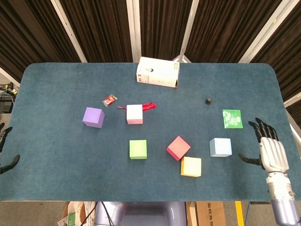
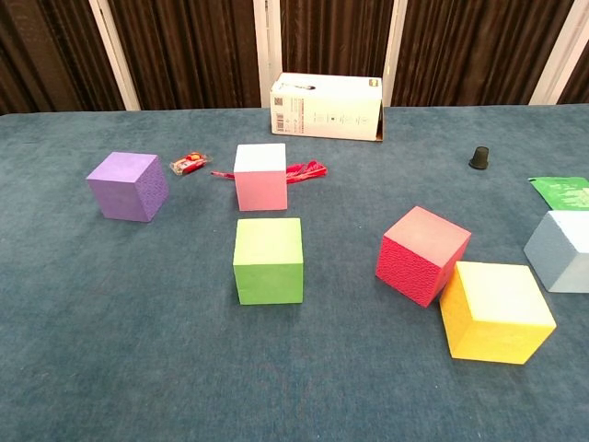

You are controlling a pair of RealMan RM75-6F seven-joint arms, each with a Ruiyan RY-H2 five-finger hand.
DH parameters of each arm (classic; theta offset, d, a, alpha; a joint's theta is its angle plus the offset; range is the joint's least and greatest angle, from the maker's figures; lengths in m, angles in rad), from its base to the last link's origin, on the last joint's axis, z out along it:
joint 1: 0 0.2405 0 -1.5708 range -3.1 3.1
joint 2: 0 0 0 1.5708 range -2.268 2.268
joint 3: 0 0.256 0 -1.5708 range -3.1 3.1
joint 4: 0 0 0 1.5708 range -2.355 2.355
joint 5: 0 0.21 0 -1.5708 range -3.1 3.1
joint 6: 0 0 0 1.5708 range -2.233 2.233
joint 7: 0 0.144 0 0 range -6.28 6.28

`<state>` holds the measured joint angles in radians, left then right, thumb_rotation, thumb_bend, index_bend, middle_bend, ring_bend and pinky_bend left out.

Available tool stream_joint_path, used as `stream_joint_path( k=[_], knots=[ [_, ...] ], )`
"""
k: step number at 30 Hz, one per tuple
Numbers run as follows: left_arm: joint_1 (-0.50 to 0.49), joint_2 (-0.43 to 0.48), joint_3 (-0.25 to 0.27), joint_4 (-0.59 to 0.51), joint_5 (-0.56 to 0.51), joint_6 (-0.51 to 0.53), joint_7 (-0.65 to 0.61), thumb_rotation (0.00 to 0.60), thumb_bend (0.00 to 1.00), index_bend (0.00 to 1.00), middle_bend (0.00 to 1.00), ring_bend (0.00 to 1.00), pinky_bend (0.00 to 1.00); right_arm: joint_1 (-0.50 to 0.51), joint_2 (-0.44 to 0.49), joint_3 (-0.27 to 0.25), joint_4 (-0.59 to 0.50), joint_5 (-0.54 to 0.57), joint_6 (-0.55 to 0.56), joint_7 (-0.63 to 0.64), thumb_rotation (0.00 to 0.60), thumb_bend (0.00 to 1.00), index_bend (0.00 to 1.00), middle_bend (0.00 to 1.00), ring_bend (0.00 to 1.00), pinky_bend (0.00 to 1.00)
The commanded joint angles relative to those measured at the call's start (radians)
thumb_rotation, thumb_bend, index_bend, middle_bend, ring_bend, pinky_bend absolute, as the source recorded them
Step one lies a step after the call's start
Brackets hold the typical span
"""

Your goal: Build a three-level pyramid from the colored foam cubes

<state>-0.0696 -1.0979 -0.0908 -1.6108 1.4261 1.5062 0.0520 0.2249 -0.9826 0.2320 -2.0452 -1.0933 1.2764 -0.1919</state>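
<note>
Several foam cubes lie apart on the blue table: purple (image 1: 93, 117) (image 2: 128, 185), pink (image 1: 134, 114) (image 2: 259, 176), green (image 1: 138, 149) (image 2: 268, 260), red (image 1: 178, 148) (image 2: 421, 254), yellow (image 1: 191, 166) (image 2: 496, 311) touching the red one, and pale blue (image 1: 220, 147) (image 2: 561, 250). My right hand (image 1: 270, 149) hovers open at the table's right edge, just right of the pale blue cube, fingers spread. My left hand (image 1: 3, 149) shows only as dark fingertips at the left edge, holding nothing. Neither hand appears in the chest view.
A white cardboard box (image 1: 157, 72) (image 2: 327, 107) lies at the back centre. A red string (image 1: 147, 106) sits behind the pink cube, a small wrapped candy (image 1: 109, 100) left of it. A black knob (image 1: 208, 100) and a green packet (image 1: 232, 118) lie at the right.
</note>
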Motion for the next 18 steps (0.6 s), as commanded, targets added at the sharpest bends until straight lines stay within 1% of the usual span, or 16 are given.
stream_joint_path(
  k=[1,4,7,9,11,15,18],
  knots=[
    [-0.002,0.005,0.000,-0.001,-0.001,-0.004,-0.009,0.600,0.36,0.11,0.00,0.00,0.03,0.124,0.066,0.061,-0.148,0.206,-0.088,-0.177,0.600,0.17,0.14,0.00,0.00,0.00],
    [0.000,0.010,-0.004,-0.001,-0.002,0.003,-0.026,0.600,0.36,0.11,0.00,0.00,0.03,0.206,0.033,0.069,-0.188,0.341,-0.072,-0.304,0.600,0.17,0.14,0.00,0.00,0.00],
    [0.009,0.000,-0.025,0.014,-0.013,0.042,-0.027,0.600,0.36,0.11,0.00,0.00,0.02,0.284,-0.040,0.072,-0.212,0.466,-0.020,-0.411,0.600,0.17,0.14,0.00,0.00,0.00],
    [0.017,-0.008,-0.038,0.025,-0.022,0.071,-0.019,0.600,0.36,0.11,0.00,0.00,0.02,0.330,-0.095,0.075,-0.226,0.545,0.014,-0.458,0.600,0.17,0.14,0.00,0.00,0.00],
    [0.022,-0.006,-0.042,0.024,-0.025,0.077,-0.039,0.600,0.36,0.11,0.00,0.00,0.02,0.371,-0.150,0.084,-0.228,0.613,0.048,-0.485,0.600,0.17,0.14,0.00,0.00,0.00],
    [0.026,0.003,-0.049,0.024,-0.037,0.075,-0.073,0.600,0.36,0.11,0.00,0.00,0.02,0.433,-0.258,0.097,-0.201,0.694,0.131,-0.522,0.600,0.17,0.14,0.00,0.00,0.00],
    [0.025,0.003,-0.052,0.026,-0.043,0.072,-0.076,0.600,0.36,0.11,0.00,0.00,0.02,0.468,-0.335,0.097,-0.189,0.725,0.188,-0.545,0.600,0.17,0.14,0.00,0.00,0.00]
  ],
)
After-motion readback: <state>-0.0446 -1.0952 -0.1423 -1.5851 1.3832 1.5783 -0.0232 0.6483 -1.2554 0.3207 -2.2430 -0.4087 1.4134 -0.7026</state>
